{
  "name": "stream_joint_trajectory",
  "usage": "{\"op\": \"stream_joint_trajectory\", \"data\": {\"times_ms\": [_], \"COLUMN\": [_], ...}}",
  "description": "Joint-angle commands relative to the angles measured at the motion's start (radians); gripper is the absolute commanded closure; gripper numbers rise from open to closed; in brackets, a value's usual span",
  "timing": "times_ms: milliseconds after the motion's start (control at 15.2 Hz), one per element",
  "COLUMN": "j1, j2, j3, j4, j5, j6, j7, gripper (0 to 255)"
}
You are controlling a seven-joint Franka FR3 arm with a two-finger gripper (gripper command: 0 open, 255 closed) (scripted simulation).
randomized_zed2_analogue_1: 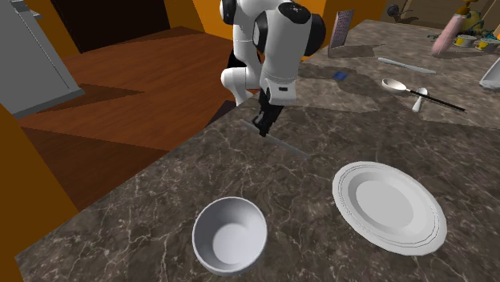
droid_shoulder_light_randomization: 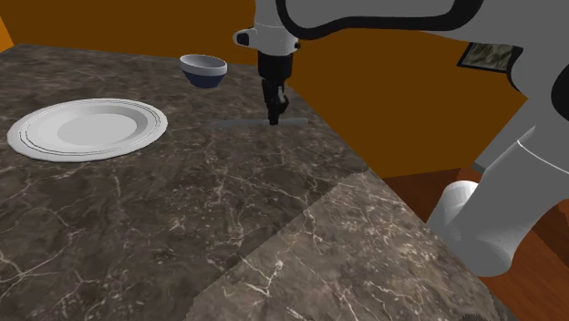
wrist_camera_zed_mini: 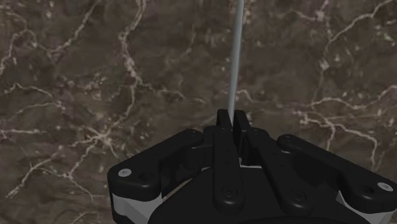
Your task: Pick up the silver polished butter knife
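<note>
Dark veined marble counter point(droid_shoulder_light_randomization: 182, 228) carries a white plate point(droid_shoulder_light_randomization: 88, 129). The thin grey butter knife point(droid_shoulder_light_randomization: 239, 121) lies flat, well apart from that plate and out toward the counter's edge. By my judgement the lift should go straight up and slowly, because the grip sits near one end and the long free length could droop, swing or slip. The claw point(wrist_camera_zed_mini: 230, 121) is drawn nearly together, its fingers pinching the knife's narrow body between them.

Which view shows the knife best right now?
Wrist view: the knife runs straight out from the shut gripper, sharp against the counter. The shoulder view shows a thin grey strip beside the gripper; the second exterior view, a slanted sliver.
</note>
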Motion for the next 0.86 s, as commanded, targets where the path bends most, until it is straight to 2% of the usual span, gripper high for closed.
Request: {"op": "stream_joint_trajectory", "data": {"times_ms": [0,660,792], "j1": [0.000,0.002,0.002], "j2": [0.001,0.028,0.028], "j3": [0.001,0.003,0.003], "j4": [0.026,0.192,0.195], "j5": [0.000,-0.004,-0.004], "j6": [-0.025,-0.165,-0.167], "j7": [-0.002,-0.012,-0.012], "gripper": [255,255,255]}}
